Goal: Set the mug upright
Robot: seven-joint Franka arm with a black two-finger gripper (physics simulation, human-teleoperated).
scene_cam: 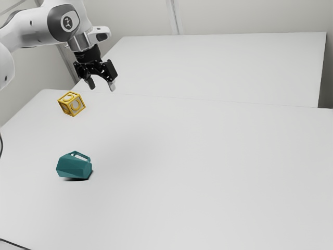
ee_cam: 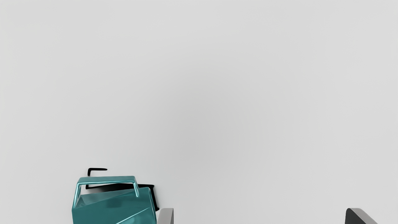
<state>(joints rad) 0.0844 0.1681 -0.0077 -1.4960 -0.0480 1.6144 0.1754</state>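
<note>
The white table (scene_cam: 208,172) is the biggest thing around me, its bare top running far off toward the exterior view's right. Behind it rises a pale wall (scene_cam: 234,15).

Next comes my arm (scene_cam: 31,28), white with grey and black parts, reaching in from the exterior view's upper left. It ends in my black gripper (scene_cam: 102,87), which hangs above the table with its fingers pointing down. They stand wide apart and I have hold of nothing; in the wrist view there is only table between the tips of my gripper (ee_cam: 261,214).

The teal mug (scene_cam: 74,166) lies on its side on the table, toward the exterior view's left and well apart from my fingers. In the wrist view it shows outside the gap between them, over by one fingertip, and part of it is cut off by the picture's edge.

Smaller is the yellow-framed cube (scene_cam: 72,104), with rings on its faces, apart from the mug and nearer my gripper in the exterior view. Smaller again, the mug's angular handle (ee_cam: 107,179) sticks up from its side, and a dark shadow falls beside it.
</note>
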